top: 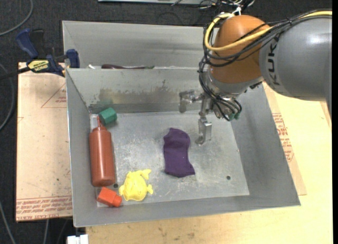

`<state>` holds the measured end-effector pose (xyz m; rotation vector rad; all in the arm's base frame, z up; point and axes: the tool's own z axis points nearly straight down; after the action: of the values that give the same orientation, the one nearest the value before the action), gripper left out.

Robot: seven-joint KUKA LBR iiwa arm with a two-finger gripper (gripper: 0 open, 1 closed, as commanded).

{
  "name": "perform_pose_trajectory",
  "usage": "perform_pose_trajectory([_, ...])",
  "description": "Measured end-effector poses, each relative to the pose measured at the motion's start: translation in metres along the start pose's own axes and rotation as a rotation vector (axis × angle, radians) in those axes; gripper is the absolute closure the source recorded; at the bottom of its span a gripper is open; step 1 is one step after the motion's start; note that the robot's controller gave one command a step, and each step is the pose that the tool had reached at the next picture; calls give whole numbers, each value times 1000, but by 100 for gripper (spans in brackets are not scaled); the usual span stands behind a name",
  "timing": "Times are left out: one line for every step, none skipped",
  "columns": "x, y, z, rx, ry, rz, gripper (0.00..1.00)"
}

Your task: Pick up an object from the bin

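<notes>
My gripper [193, 122] hangs over the bin's right-middle floor, open, with nothing between its fingers. One fingertip [201, 138] sits just right of a purple soft lump [177, 153] that lies in the middle of the bin; the other finger [184, 101] is up near the back wall. Whether the lower fingertip touches the floor cannot be told.
Along the left wall lies a red-brown bottle [101, 154] with a green block [108, 115] at its far end. A yellow soft toy [136, 186] and an orange block [109, 197] lie at the front left. The arm's orange cover overhangs the back right corner.
</notes>
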<state>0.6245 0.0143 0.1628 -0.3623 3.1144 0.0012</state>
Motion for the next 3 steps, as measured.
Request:
perform_pose_trajectory([-10,11,25,-2,2,-383,0])
perform_pose_trajectory([-9,27,56,0,-2,-503,0])
perform_pose_trajectory([-12,30,79,-1,-2,-749,0])
